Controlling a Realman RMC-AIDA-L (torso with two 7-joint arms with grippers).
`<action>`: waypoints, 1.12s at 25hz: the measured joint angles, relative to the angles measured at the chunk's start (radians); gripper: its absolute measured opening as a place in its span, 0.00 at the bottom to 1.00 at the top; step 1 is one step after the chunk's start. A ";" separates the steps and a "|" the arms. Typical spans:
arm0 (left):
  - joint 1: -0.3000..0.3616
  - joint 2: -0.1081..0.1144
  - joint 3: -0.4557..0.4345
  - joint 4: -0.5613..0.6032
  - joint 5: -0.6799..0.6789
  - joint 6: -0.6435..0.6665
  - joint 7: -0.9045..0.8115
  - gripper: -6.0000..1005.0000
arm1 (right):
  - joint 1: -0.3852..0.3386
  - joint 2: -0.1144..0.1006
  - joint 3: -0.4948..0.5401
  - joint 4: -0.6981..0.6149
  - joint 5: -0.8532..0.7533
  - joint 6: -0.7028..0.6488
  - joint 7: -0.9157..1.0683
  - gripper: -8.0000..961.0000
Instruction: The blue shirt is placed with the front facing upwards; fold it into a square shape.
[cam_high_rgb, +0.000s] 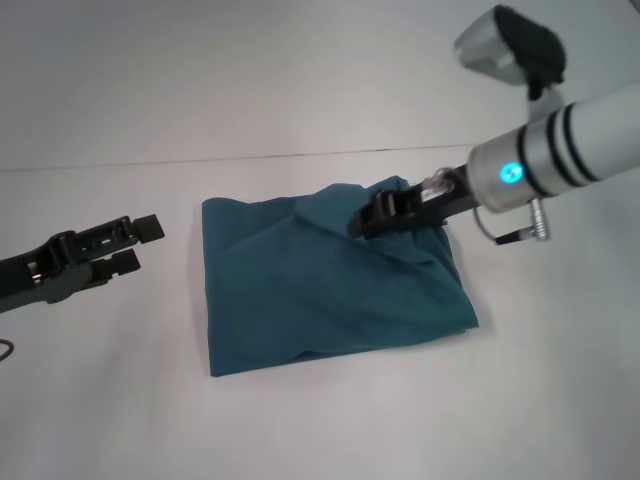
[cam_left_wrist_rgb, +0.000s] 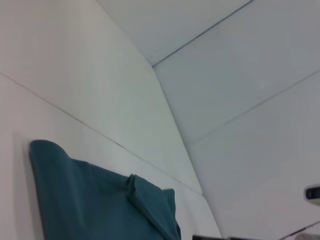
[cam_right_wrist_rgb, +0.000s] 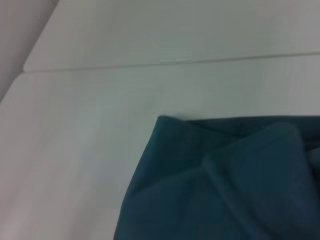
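1. Dark teal-blue cotton shirt (cam_high_rgb: 330, 290): lies folded into a roughly four-sided bundle at the middle of the white table (cam_high_rgb: 300, 420). No lettering or collar shows on the upturned face.
2. Shirt edges, head view: left edge straight and fairly clean; near edge runs from the near-left corner up to the near-right corner, slightly lifted, with a dark gap under the fold. The far edge is uneven, with a loose flap (cam_high_rgb: 335, 205) folded over and standing a little proud near its middle. The right side slopes outward toward the near-right corner.
3. Right gripper (cam_high_rgb: 372, 218): black, at the end of a silver arm with a lit blue ring, over the far-right part of the shirt, right at the raised flap. Its tip lies against the cloth (I cannot tell whether the fingers are parted or pinching fabric).
4. Left gripper (cam_high_rgb: 143, 243): black, hovering above bare table to the left of the shirt, apart from its left edge, fingers spread with a clear gap and nothing between them.
5. Open room: bare white table on all sides of the bundle, widest behind and to the left; a thin seam line (cam_high_rgb: 150, 165) crosses the surface just beyond the far edge.
6. Wrist views: the left shows the shirt (cam_left_wrist_rgb: 95, 200) with its flap; the right shows a far corner (cam_right_wrist_rgb: 165, 122) on bare table.
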 joint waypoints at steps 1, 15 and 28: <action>0.002 0.000 -0.004 0.000 -0.001 0.000 0.000 0.93 | 0.004 0.006 -0.011 0.006 0.000 0.012 0.000 0.27; 0.004 -0.002 -0.029 0.000 -0.005 0.008 -0.001 0.93 | 0.049 0.063 -0.148 0.031 -0.187 0.287 0.148 0.27; -0.011 0.001 -0.029 -0.013 -0.017 -0.001 -0.001 0.93 | -0.059 0.010 -0.094 -0.180 -0.230 0.233 0.277 0.26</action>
